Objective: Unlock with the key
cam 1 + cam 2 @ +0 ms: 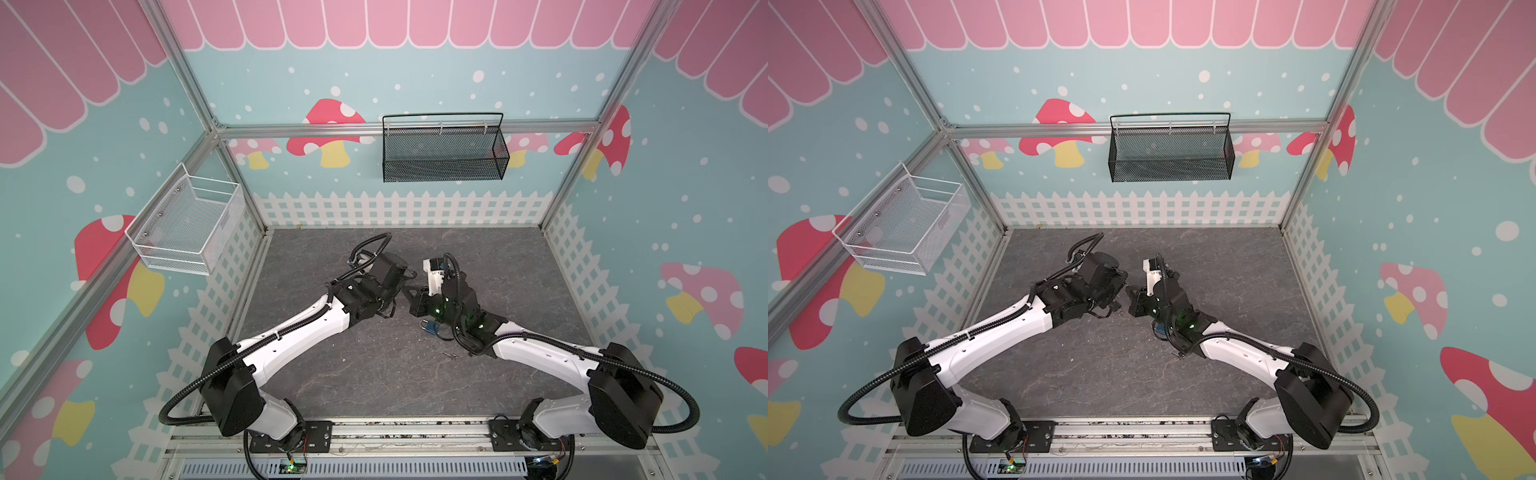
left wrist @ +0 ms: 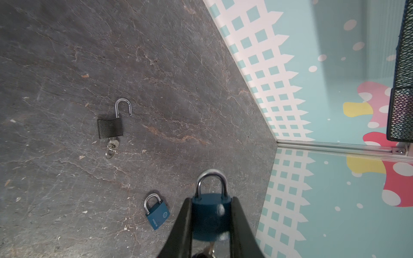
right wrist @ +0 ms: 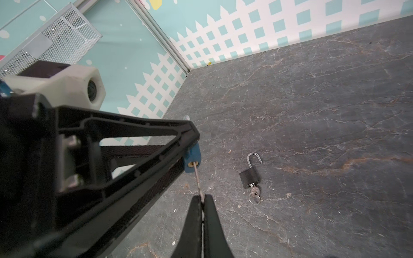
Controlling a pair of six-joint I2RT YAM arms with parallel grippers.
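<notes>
Padlock (image 2: 211,214) in the grip: how does it look?

Small, with a dark blue body and a silver shackle (image 2: 211,181) seated in the body on both legs, so closed. It hangs above the table (image 2: 67,67), near the middle, where the two arms meet.

Who holds it?

The left fingers (image 2: 184,221) clamp its body from either side, shackle pointing away from the wrist.

And the key (image 3: 197,178)?

Thin and silvery, pinched between the right fingers (image 3: 194,219), which are closed tight on it. Its tip sits at the brass keyhole (image 3: 191,164) in the padlock's underside. How deep it goes I cannot tell.

Anything else around?

A second blue padlock (image 2: 156,214) lies flat on the table near the right arm's wrist, shackle closed. Farther off lies a black padlock (image 2: 110,128), its shackle swung open and a ringed key (image 2: 111,146) in its base.
</notes>
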